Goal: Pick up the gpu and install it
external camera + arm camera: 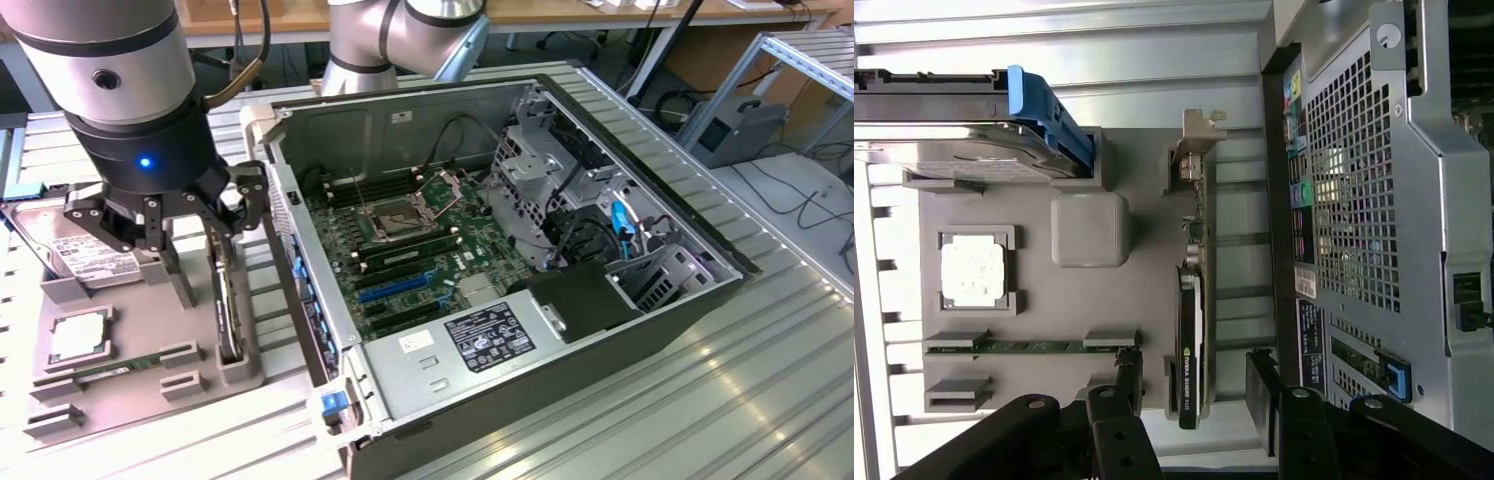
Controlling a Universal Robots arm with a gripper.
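In the exterior view I am looking at the gripper [167, 225] hanging wide open with nothing in it, above the grey tray [134, 410] that is sitting on the desk [747, 400] just beside the open computer case [534, 250]. The gpu [230, 310] is standing on its long edge in a slot along the tray's case-side rim, close under the gripper. The hard drive [80, 255], the processor chip [80, 335] and the memory stick [120, 365] are lying further out on the tray.

For the grasp I am judging that the fingers need to be straddling the card evenly and closing on its flat faces, with the lift going straight up out of the slot so the card is not scraping or tipping.

In the wrist view I am getting what the outside camera is not giving me: the two fingers [1129, 375] are standing on either side of the gpu [1192, 330], apart from it. Its silver bracket [1199, 140] is showing at the far end. I am also seeing the case's perforated rear panel [1354, 200] close beside the card, so I am judging the clearance on that side to be tight. The exterior view alone is giving me the motherboard [414, 260] inside the case.
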